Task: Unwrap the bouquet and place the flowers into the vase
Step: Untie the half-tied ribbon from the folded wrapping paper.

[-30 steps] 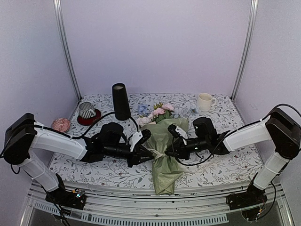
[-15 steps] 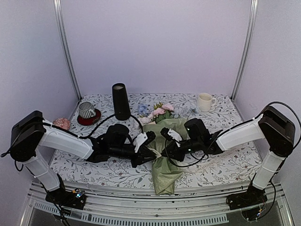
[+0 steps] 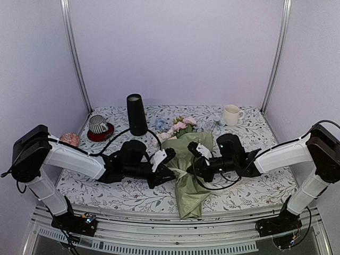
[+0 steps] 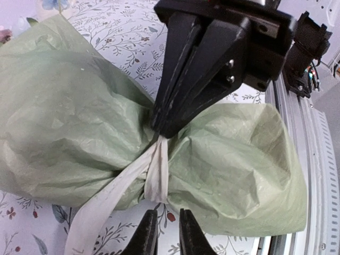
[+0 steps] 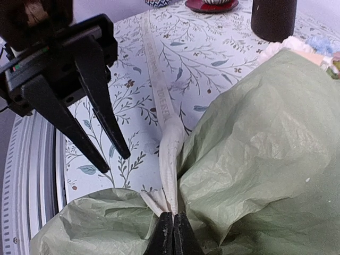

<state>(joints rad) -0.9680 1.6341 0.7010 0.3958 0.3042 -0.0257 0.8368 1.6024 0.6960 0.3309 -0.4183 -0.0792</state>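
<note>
The bouquet (image 3: 187, 175) lies on the table in sage-green paper (image 4: 64, 122), its pink and white flowers (image 3: 179, 127) pointing to the back. A cream ribbon (image 4: 156, 172) binds its waist, with one tail trailing over the cloth (image 5: 159, 95). My right gripper (image 5: 172, 229) is shut on the ribbon at the knot, on the bouquet's right side (image 3: 192, 170). My left gripper (image 4: 164, 234) faces it from the left (image 3: 169, 172), narrowly open, with nothing between its fingers and just short of the ribbon. The black vase (image 3: 136, 114) stands upright at the back left.
A striped cup on a red saucer (image 3: 98, 126) and a pink round object (image 3: 68, 139) are at the far left. A cream mug (image 3: 231, 114) stands back right. The table's front rail (image 3: 175, 226) runs just below the bouquet's lower end.
My right gripper has closed on the ribbon at the knot and drawn slightly right; the bouquet's lower end swung a little right. The left arm moved in toward the bouquet, then held.
</note>
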